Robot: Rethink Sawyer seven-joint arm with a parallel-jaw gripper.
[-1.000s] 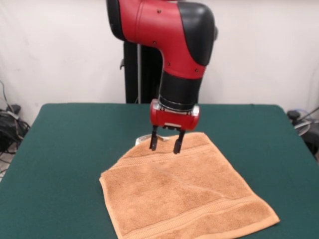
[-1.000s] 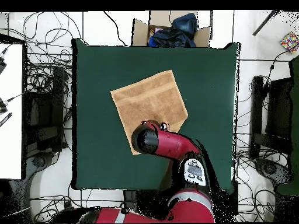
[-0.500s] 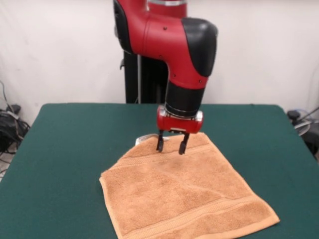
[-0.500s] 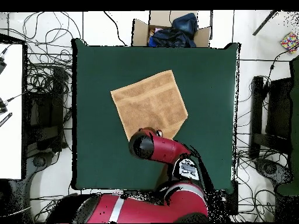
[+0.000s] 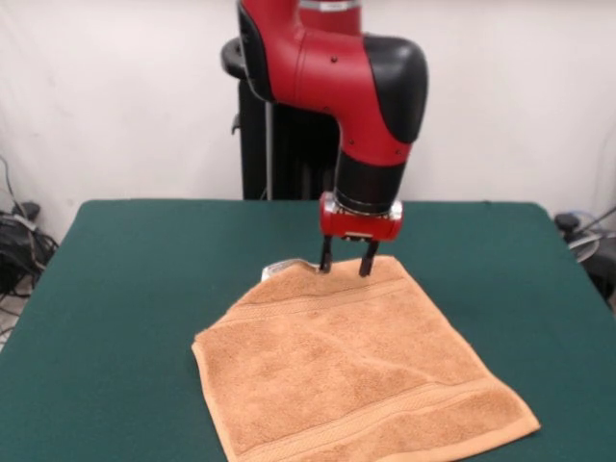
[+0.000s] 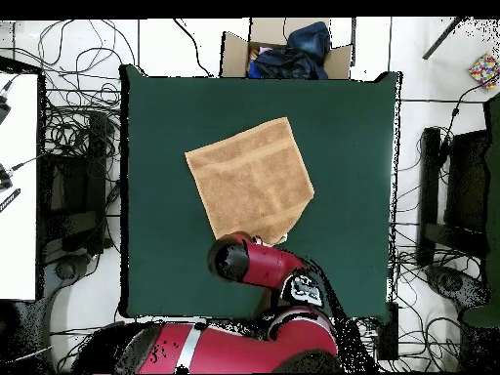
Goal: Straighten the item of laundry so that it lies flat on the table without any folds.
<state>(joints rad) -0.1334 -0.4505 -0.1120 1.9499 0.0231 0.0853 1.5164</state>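
Note:
The item of laundry (image 5: 356, 375) (image 6: 250, 181) is an orange-tan towel spread on the green table (image 5: 135, 289) (image 6: 352, 146), turned at an angle, with woven bands near two edges. A small white tag (image 5: 281, 266) sticks out at its far corner. My gripper (image 5: 346, 262) hangs just above the towel's far edge, open, with nothing between its two dark fingers. In the overhead view the arm (image 6: 256, 264) covers the gripper and the towel's corner nearest the robot.
The overhead view shows a cardboard box (image 6: 285, 51) with dark cloth beyond the table's far edge. Cables lie on the floor at both sides. A white surface (image 6: 18, 186) stands at the left.
The gripper has drawn back from over the towel's band to its far edge, moving right and away in the front view. The towel has not moved.

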